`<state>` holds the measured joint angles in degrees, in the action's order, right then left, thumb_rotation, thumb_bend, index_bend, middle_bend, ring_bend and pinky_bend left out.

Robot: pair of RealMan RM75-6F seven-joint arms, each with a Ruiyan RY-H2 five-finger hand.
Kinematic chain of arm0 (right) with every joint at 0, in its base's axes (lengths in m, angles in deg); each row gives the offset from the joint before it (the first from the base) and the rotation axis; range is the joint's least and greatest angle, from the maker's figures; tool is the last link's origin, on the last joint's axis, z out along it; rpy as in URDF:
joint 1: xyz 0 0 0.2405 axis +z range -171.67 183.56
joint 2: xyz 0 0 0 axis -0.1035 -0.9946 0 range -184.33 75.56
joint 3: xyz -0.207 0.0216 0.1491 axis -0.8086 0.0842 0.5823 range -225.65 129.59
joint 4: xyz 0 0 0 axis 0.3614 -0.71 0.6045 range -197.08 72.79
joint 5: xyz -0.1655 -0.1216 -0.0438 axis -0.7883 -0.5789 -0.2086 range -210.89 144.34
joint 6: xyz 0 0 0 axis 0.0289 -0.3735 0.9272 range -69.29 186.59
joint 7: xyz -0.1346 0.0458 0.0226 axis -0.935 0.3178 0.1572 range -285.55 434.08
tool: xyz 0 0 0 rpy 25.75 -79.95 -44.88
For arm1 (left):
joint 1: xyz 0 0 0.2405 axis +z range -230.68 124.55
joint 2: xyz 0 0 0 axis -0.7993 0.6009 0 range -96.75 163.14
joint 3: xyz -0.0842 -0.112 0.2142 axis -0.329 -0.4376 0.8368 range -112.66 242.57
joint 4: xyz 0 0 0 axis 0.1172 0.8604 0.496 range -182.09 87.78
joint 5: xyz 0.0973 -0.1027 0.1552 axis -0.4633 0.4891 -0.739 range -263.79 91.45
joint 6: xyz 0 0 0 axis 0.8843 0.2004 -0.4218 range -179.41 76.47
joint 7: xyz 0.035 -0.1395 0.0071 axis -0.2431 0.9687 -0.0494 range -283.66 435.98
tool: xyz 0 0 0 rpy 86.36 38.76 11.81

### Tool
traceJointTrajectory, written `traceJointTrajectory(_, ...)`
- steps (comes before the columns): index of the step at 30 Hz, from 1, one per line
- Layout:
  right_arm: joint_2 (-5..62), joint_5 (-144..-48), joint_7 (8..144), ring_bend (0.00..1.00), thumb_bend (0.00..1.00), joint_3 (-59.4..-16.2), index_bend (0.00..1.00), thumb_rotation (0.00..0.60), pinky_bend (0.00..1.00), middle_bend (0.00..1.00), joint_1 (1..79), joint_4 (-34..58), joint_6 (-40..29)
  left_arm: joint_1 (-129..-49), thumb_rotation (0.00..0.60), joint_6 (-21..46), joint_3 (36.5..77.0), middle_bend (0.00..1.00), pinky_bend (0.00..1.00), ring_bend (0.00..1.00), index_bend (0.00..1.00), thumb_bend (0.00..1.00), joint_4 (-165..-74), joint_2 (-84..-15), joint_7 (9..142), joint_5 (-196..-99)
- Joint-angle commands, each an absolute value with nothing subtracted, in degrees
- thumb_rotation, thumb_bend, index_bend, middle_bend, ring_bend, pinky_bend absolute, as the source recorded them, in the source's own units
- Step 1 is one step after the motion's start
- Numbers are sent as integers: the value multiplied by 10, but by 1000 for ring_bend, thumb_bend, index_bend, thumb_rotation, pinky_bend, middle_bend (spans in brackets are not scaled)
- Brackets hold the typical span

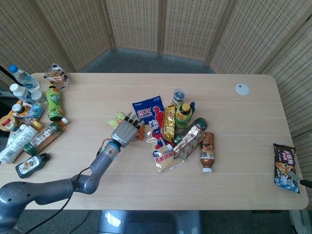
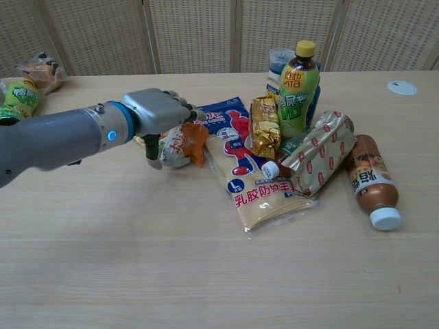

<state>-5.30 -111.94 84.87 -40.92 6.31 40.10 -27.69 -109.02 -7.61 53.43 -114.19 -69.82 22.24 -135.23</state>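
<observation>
**Left robot hand over the snack packets**

On the counter (image 1: 234, 161), the left robot hand (image 1: 126, 131) hovers open, fingers spread, over the orange snack packet (image 2: 184, 144), beside the blue bag (image 1: 150, 113). The right robot hand is partly in sight at the right edge.

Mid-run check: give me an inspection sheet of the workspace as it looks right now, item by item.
Surface: light wooden table, one white disc near the far right corner.
Job's things: orange snack pack and green snack pack lie under the left robot hand.
Clutter: central heap with blue bag, gold pack, upright green bottle, glove pack, brown bottle lying flat; bottles along the left edge; dark snack bag at the right edge.
Hands: left robot hand over the snack packs, grip unclear; right hand partly seen at the right edge, by the dark snack bag.
Cables: thin black cable beside the left arm.
Surroundings: wicker screens.
</observation>
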Motion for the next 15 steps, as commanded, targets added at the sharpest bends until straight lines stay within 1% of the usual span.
traceJointTrajectory(1,-55,-1112,853,0,0,-408,0,600,0,0,62,395,-273,-1103,600,-73,542,0,64,0,0,0,-1115,-719,226,-1351)
traceJointTrajectory(3,-55,-1109,852,0,0,-407,0,600,0,0,61,392,-274,-1108,600,-73,549,0,92,0,0,0,-1093,-732,224,-1350)
traceJointTrajectory(7,-59,-1115,866,0,0,-406,0,600,0,0,58,396,-280,-1117,600,-76,551,0,87,0,0,0,-1048,-763,229,-1341)
traceJointTrajectory(8,-59,-1116,869,0,0,-405,0,600,0,0,57,395,-282,-1120,600,-75,550,0,105,0,5,0,-1037,-770,230,-1341)
traceJointTrajectory(9,-58,-1118,872,0,0,-404,0,600,0,0,57,393,-285,-1123,600,-68,550,5,153,17,17,0,-1021,-781,234,-1347)
traceJointTrajectory(10,-57,-1119,875,0,0,-404,0,600,0,0,56,391,-286,-1124,600,-63,550,56,245,89,39,0,-1010,-790,241,-1355)
traceJointTrajectory(11,-57,-1119,878,0,0,-404,0,600,0,0,56,391,-286,-1125,600,-57,550,150,356,207,76,0,-999,-798,249,-1363)
traceJointTrajectory(12,-57,-1120,881,0,0,-403,0,600,0,0,56,389,-287,-1125,600,-51,551,254,436,331,115,0,-985,-807,259,-1374)
traceJointTrajectory(13,-56,-1121,882,0,0,-403,0,600,0,0,56,388,-288,-1125,600,-47,552,397,513,468,197,0,-977,-812,267,-1384)
traceJointTrajectory(14,-56,-1122,884,0,0,-403,0,600,0,0,56,386,-288,-1124,600,-43,554,484,561,548,267,0,-969,-816,276,-1394)
traceJointTrajectory(15,-55,-1122,885,0,0,-402,0,600,0,0,56,385,-289,-1123,600,-37,556,594,623,643,370,0,-962,-820,287,-1406)
